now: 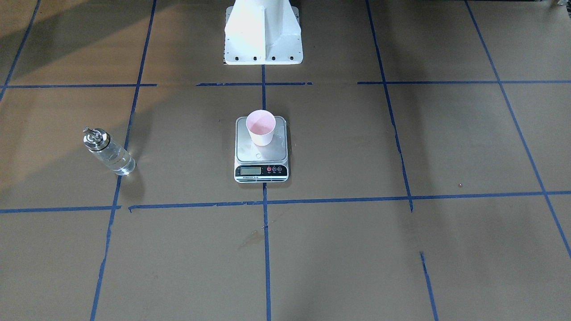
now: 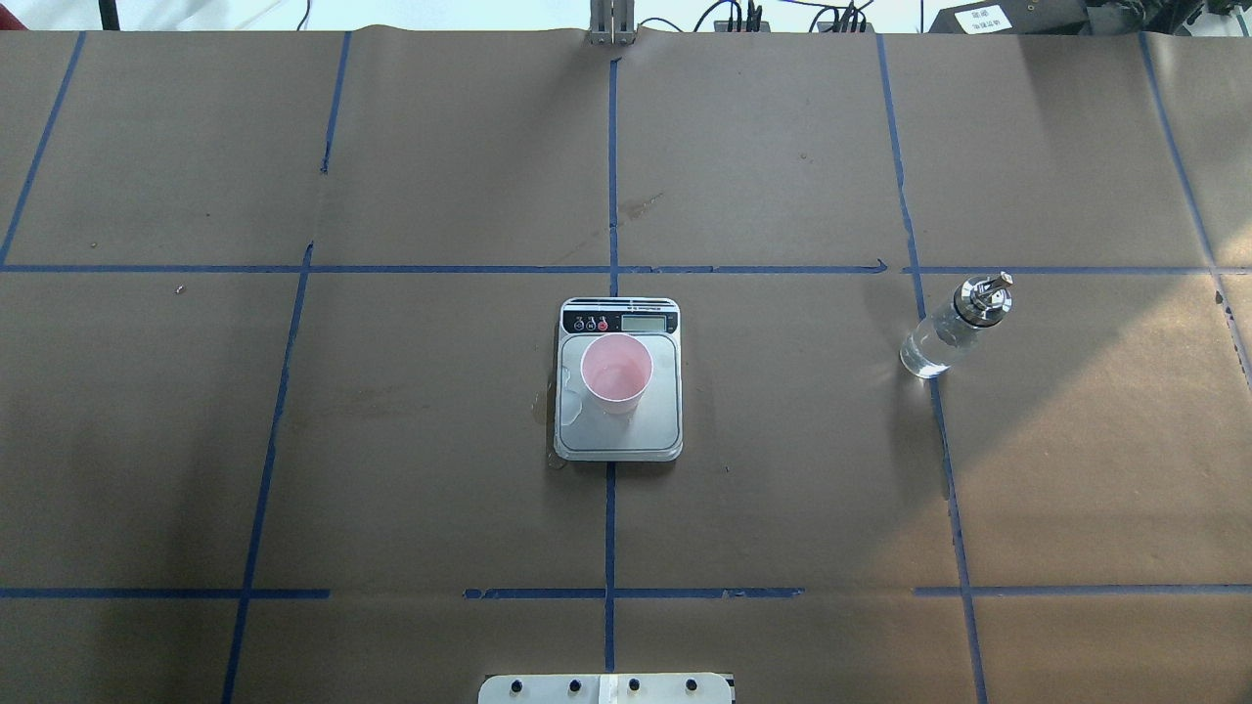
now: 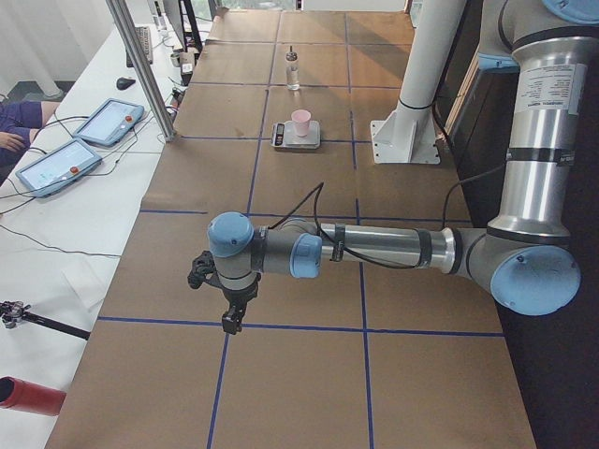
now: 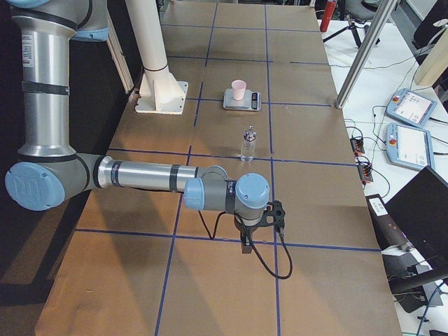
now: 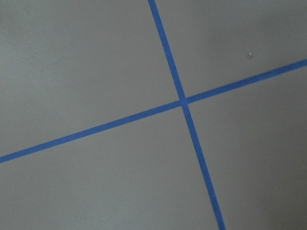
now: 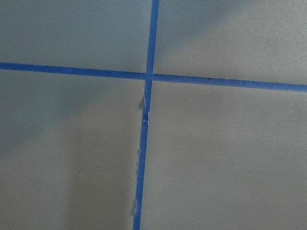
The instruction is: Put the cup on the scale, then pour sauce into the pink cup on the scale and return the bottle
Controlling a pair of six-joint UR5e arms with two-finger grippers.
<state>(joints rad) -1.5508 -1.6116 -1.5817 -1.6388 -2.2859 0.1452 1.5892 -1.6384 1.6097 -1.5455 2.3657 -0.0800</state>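
Note:
The pale pink cup (image 2: pixel 616 372) stands upright on the silver platform of the scale (image 2: pixel 618 442) at the table's middle; it also shows in the front view (image 1: pixel 261 127). It looks empty. The glass bottle (image 2: pixel 954 328) with its metal cap stands upright on the paper to the robot's right, apart from the scale, with clear sauce in it (image 1: pixel 113 158). The left gripper (image 3: pixel 227 318) hangs high over the table's near end, far from the scale. The right gripper (image 4: pixel 245 245) does the same at the other end. I cannot tell whether either is open.
Blue tape lines grid the brown paper. The white robot pedestal (image 1: pixel 262 33) stands behind the scale. A wet stain (image 2: pixel 541 411) lies beside the scale. Tablets (image 3: pixel 108 120) and cables lie on the side table, where a person's arm (image 3: pixel 14 140) shows.

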